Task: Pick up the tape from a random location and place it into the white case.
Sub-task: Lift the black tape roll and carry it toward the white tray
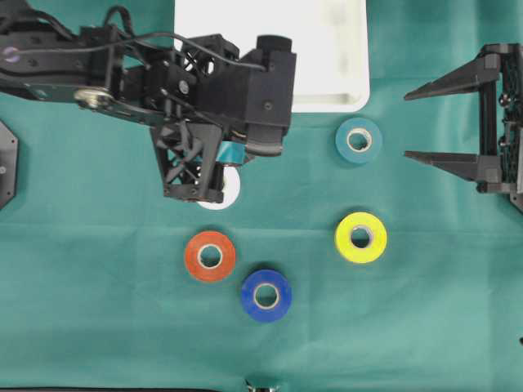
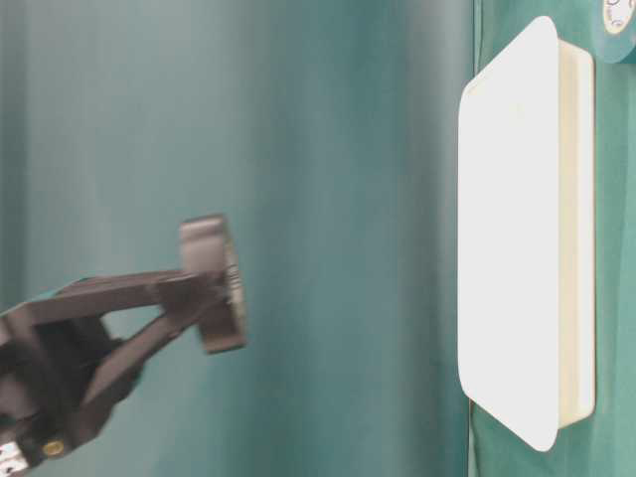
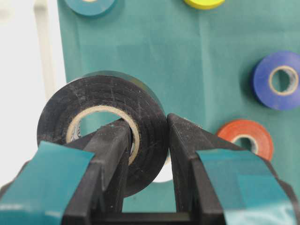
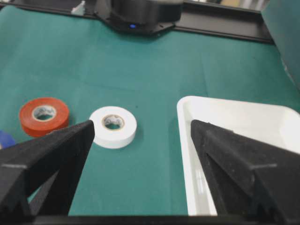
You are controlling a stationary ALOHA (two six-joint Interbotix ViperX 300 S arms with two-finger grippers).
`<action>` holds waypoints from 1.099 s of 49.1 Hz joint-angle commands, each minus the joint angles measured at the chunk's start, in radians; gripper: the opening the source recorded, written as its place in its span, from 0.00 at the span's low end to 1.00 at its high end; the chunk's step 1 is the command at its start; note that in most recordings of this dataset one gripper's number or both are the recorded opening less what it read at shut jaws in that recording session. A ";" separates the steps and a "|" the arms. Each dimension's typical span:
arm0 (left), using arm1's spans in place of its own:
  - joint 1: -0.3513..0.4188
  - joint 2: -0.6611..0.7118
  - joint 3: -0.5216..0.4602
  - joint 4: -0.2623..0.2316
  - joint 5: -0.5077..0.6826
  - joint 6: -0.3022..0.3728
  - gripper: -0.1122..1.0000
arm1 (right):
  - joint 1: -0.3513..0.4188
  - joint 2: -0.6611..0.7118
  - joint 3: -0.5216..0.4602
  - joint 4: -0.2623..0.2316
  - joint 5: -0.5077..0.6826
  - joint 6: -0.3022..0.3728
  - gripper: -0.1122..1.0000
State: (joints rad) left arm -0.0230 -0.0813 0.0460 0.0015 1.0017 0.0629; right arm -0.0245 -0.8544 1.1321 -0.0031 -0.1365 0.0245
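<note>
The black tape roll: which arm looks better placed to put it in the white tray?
Left. Its gripper is already shut on the black tape roll, one finger through the core, near the white case. The right gripper hangs open and empty at the side.

You're working under even, fairly bright light with only soft, faint shadows on the green cloth point(image 1: 425, 327). The white case point(image 2: 517, 229) blows out almost featureless in the table-level view, where the left gripper point(image 2: 214, 283) smears with motion blur. In your left wrist view the fingers point(image 3: 110, 159) sit soft-focus close to the lens; the right wrist view's foreground fingers point(image 4: 47, 154) blur likewise.
</note>
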 commanded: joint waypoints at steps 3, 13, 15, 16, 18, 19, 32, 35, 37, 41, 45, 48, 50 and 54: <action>-0.002 -0.037 -0.041 0.003 0.011 0.002 0.28 | -0.002 0.002 -0.021 -0.002 -0.005 0.002 0.93; -0.003 -0.035 -0.044 0.005 0.011 0.002 0.28 | -0.002 0.002 -0.023 -0.002 -0.003 0.002 0.93; -0.003 -0.035 -0.044 0.003 0.011 0.002 0.28 | -0.002 0.002 -0.023 -0.002 -0.005 0.002 0.93; -0.002 -0.035 -0.044 0.003 0.011 0.002 0.28 | 0.000 0.002 -0.023 -0.002 -0.005 0.002 0.93; -0.002 -0.034 -0.044 0.003 0.012 0.002 0.28 | -0.002 0.002 -0.023 -0.002 -0.005 0.002 0.93; -0.003 -0.034 -0.044 0.003 0.011 0.002 0.28 | -0.002 0.002 -0.023 -0.002 -0.005 0.002 0.93; -0.003 -0.034 -0.043 0.003 0.011 0.002 0.28 | -0.002 0.002 -0.023 -0.002 0.002 0.002 0.93; -0.003 -0.034 -0.044 0.003 0.011 0.000 0.28 | -0.002 0.002 -0.023 -0.002 0.002 0.002 0.93; -0.003 -0.034 -0.044 0.005 0.011 0.002 0.28 | -0.002 0.002 -0.023 -0.002 0.002 0.002 0.93; -0.003 -0.035 -0.043 0.003 0.011 0.002 0.28 | 0.000 0.002 -0.023 -0.002 0.002 0.002 0.93; -0.003 -0.034 -0.043 0.003 0.011 0.002 0.28 | -0.002 0.002 -0.023 -0.002 0.005 0.002 0.93; -0.003 -0.034 -0.044 0.003 0.011 0.002 0.28 | -0.002 0.002 -0.023 -0.002 0.011 0.002 0.93; -0.003 -0.035 -0.044 0.003 0.011 0.000 0.28 | 0.000 0.002 -0.025 -0.002 0.014 0.002 0.93; -0.003 -0.035 -0.043 0.003 0.011 0.000 0.28 | -0.002 0.002 -0.023 -0.002 0.017 0.002 0.93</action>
State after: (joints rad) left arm -0.0230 -0.0905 0.0291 0.0031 1.0170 0.0629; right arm -0.0245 -0.8544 1.1321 -0.0031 -0.1197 0.0245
